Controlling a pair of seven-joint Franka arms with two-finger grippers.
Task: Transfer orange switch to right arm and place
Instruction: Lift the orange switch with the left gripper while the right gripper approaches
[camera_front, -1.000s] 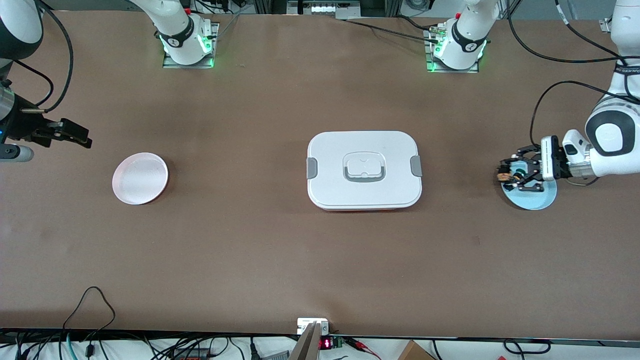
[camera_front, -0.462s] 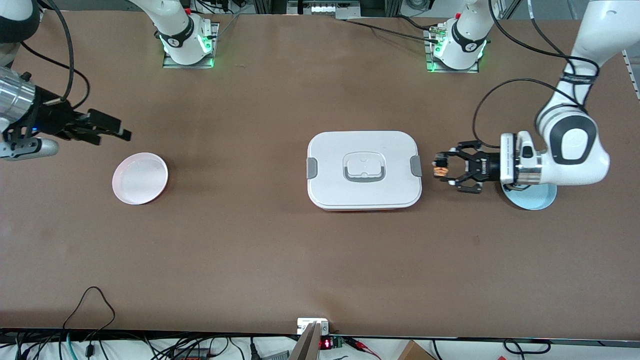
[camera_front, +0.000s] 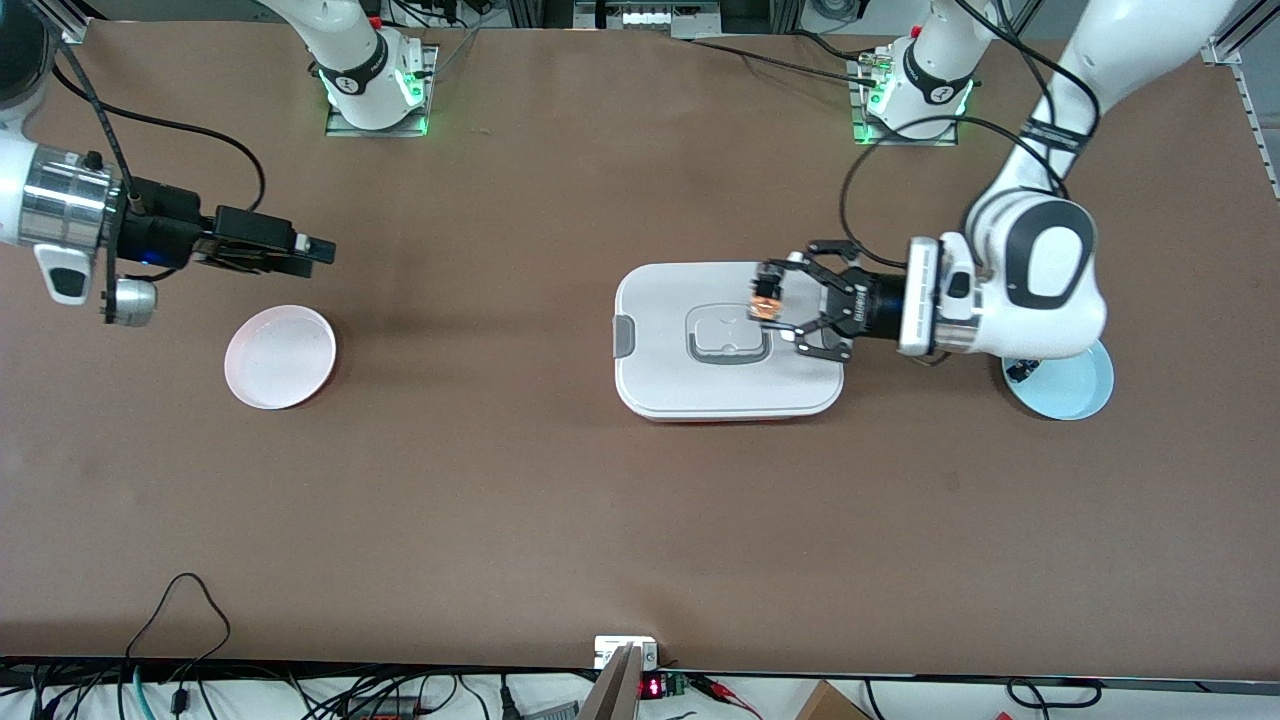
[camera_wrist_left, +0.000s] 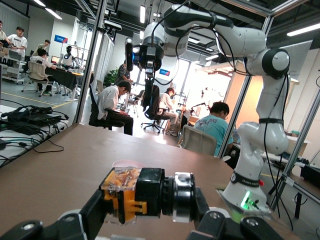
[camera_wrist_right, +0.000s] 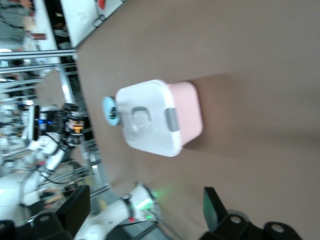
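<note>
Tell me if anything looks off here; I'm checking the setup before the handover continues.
Nothing stands out. The left tool holds the orange switch over the closed white box, whose lid sits square. The right tool hangs open above the table near the pink plate. A small dark item lies in the blue plate.

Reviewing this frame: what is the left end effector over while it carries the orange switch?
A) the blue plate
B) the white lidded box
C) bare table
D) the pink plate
B: the left end effector, shut on the orange switch, is over the white lidded box.
</note>
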